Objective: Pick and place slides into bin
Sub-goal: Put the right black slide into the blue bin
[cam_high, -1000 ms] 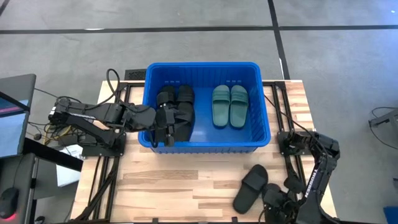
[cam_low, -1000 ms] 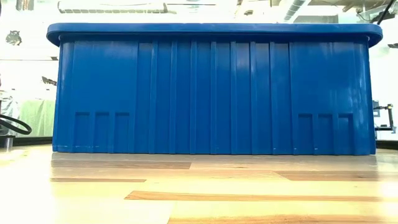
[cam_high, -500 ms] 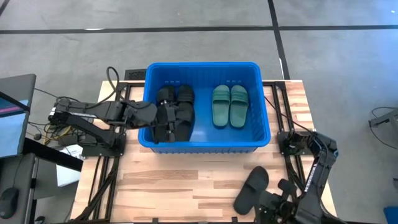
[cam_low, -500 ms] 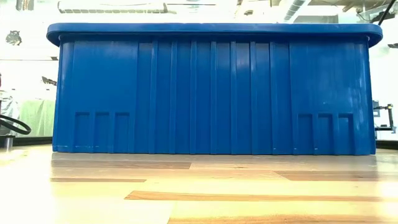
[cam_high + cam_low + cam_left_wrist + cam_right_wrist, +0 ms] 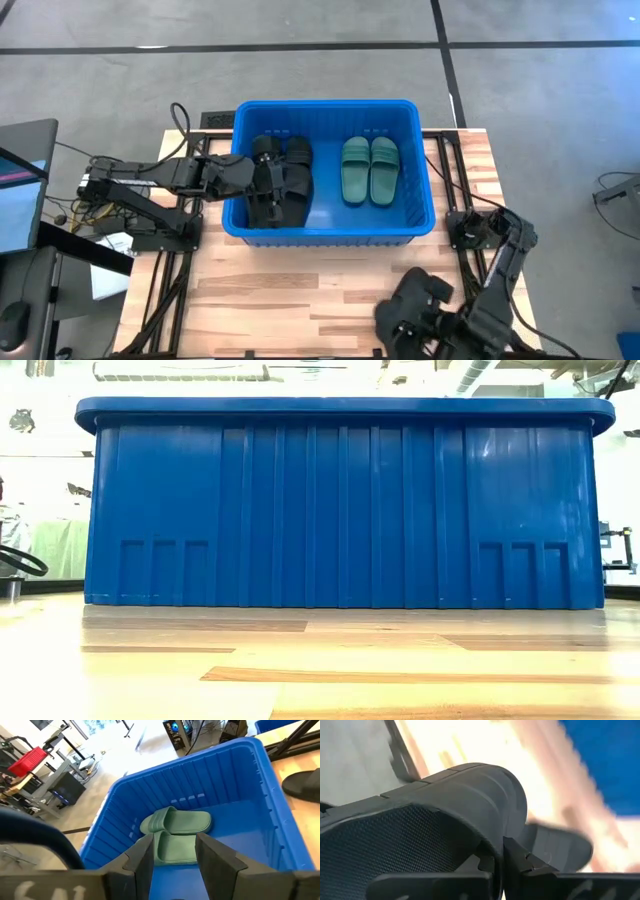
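The blue bin (image 5: 425,200) stands on the wooden table, and in the low view the bin (image 5: 340,500) fills the picture. Two teal slides (image 5: 370,170) lie side by side on its floor at the right, and black slides (image 5: 290,165) lie at the left. My left gripper (image 5: 262,190) hangs open over the black slides, and its wrist view looks past the open left gripper (image 5: 175,840) at the teal slides (image 5: 175,827). At the table's near right my right gripper (image 5: 415,315) is shut on a black slide (image 5: 395,835). Another black slide (image 5: 560,850) lies on the table beyond it. My right gripper pinches the edge of the black slide's wide strap (image 5: 495,827) between its two shut fingers (image 5: 520,862). It comes steeply from above. The strap arches up in front of the fingers, and the slide hangs off the table.
Bare wooden table (image 5: 290,290) lies in front of the bin. A monitor and cables (image 5: 30,190) stand off the table's left edge. The bin's floor between the black and the teal slides is bare blue.
My right gripper has risen from the table at the near right and swung a little toward the table's left, carrying the black slide up with it. My left gripper has shifted slightly toward the far edge above the black slides in the bin.
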`<move>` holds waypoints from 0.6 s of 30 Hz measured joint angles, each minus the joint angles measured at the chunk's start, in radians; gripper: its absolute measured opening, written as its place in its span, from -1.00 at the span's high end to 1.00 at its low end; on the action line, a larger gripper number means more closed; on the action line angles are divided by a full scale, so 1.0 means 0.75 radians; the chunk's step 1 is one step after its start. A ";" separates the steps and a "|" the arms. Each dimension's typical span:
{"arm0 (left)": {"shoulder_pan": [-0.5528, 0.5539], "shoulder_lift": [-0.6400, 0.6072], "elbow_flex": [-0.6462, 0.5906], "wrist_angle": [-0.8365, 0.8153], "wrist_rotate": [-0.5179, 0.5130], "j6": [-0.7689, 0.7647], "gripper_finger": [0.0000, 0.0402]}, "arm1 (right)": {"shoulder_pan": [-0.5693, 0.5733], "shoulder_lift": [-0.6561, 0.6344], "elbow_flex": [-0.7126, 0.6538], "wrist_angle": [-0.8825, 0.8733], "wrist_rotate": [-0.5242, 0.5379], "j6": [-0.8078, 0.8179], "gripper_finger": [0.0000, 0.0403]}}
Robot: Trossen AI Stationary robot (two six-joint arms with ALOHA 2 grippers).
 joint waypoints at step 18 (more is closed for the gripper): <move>0.106 -0.105 -0.001 -0.116 0.151 0.090 0.34 | -0.388 -0.169 0.176 0.000 0.372 -0.707 1.00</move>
